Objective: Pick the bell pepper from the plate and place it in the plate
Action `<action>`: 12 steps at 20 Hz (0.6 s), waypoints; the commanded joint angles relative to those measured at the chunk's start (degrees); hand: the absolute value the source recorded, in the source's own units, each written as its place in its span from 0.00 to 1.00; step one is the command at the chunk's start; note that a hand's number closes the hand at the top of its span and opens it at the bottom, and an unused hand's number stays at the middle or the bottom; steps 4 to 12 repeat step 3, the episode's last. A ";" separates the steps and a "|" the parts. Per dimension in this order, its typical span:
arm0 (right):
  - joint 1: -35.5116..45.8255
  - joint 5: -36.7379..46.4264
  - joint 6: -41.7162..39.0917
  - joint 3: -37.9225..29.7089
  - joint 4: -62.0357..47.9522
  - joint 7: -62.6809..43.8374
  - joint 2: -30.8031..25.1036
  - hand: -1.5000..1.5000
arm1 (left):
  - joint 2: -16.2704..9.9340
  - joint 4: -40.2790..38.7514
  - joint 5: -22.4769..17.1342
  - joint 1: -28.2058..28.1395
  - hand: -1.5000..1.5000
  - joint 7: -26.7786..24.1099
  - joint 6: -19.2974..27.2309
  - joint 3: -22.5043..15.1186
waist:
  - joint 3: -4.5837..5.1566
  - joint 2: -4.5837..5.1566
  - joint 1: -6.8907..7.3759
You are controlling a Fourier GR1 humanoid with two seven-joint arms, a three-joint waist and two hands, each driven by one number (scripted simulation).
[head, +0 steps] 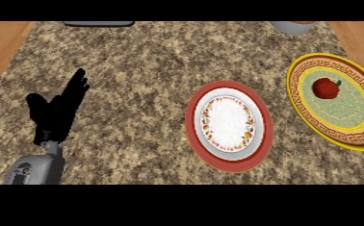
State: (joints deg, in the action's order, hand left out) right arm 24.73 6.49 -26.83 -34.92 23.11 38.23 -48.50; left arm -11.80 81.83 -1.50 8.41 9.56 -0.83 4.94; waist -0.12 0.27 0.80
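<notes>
Item: bell pepper (326, 87). Red, round, with a small green stem. It lies on the yellow plate (307, 71), on the pale green centre of that plate, a little above its middle. Nothing touches it.

Item: yellow plate. Ornate orange-brown patterned band, yellow outer rim. It sits at the right side of the tabletop (142, 61) and is partly cut off by the view's right edge.

Item: red-rimmed plate (195, 133). White centre ringed with a small floral border. It stands near the middle of the tabletop, just left of the yellow plate, the two rims close but apart. It carries nothing.

Item: left robot hand (57, 109). Shows at the left of the view, well apart from both plates, fingers straight and pointing up, thumb spread; it is released, holding nothing, and looks at rest.

Item: right robot hand. Does not show in the view.

Other: a dark flat object (98, 24) and a grey vessel (292, 27) at the far edge, both mostly cut off and not identifiable.

Progress: the task names a plate both as source and as goal without saying which. The pepper on the yellow plate with the red-rimmed one bare fits either the pepper waiting on its source plate, or the pepper already set down on its goal plate. The view does not settle which.
</notes>
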 commanded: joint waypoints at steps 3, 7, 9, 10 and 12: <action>-1.60 2.18 -1.29 1.83 -6.00 9.34 -0.91 0.00 | -1.43 -4.37 -1.30 4.25 0.50 -0.69 -1.74 2.33 | -0.09 0.28 0.07; -1.60 2.18 -1.29 1.83 -6.00 9.34 -0.91 0.00 | -1.43 -4.37 -1.30 4.25 0.50 -0.69 -1.74 2.33 | -0.09 0.28 0.07; -1.60 2.18 -1.29 1.83 -6.00 9.34 -0.91 0.00 | -1.43 -4.37 -1.30 4.25 0.50 -0.69 -1.74 2.33 | -0.09 0.28 0.07; -1.60 2.18 -1.29 1.83 -6.00 9.34 -0.91 0.00 | -1.43 -4.37 -1.30 4.25 0.50 -0.69 -1.74 2.33 | -0.09 0.28 0.07; -1.60 2.18 -1.29 1.83 -6.00 9.34 -0.91 0.00 | -1.43 -4.37 -1.30 4.25 0.50 -0.69 -1.74 2.33 | -0.09 0.28 0.07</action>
